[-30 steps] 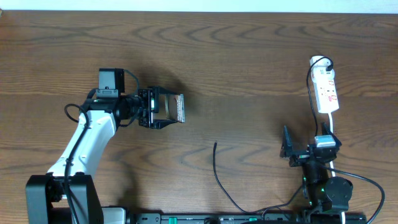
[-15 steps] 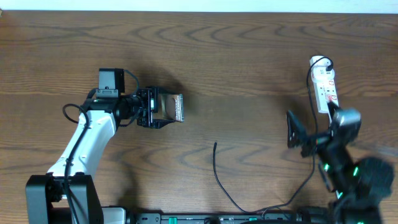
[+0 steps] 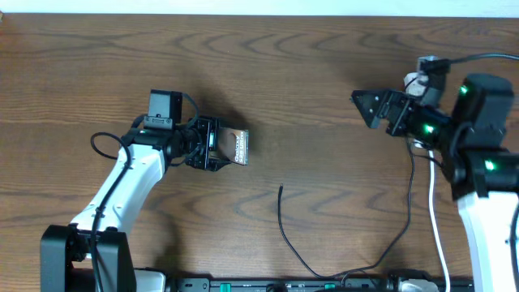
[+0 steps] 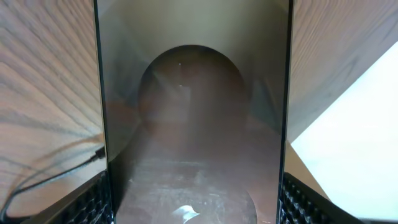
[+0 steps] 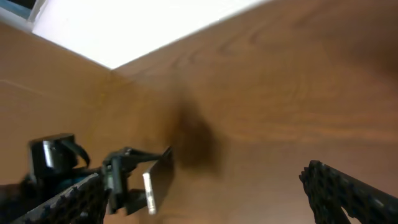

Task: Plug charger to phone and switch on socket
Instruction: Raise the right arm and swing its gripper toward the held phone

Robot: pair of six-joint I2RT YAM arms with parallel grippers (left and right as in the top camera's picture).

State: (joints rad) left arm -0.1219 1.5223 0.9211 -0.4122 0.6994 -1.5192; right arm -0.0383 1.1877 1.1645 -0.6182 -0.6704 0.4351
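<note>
Phone not plugged in yet: left claw grips the phone on edge at bench left, charger tip lies loose near centre, right claw gapes empty far right; plugging in and switching on remain.

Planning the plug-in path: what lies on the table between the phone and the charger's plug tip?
Only bare table separates the phone from the charger tip; the overhead view shows it.

The phone sits left of centre in the left gripper. The charger lies on the desk, right of it and nearer. The socket is far right, partly under the right arm.
</note>
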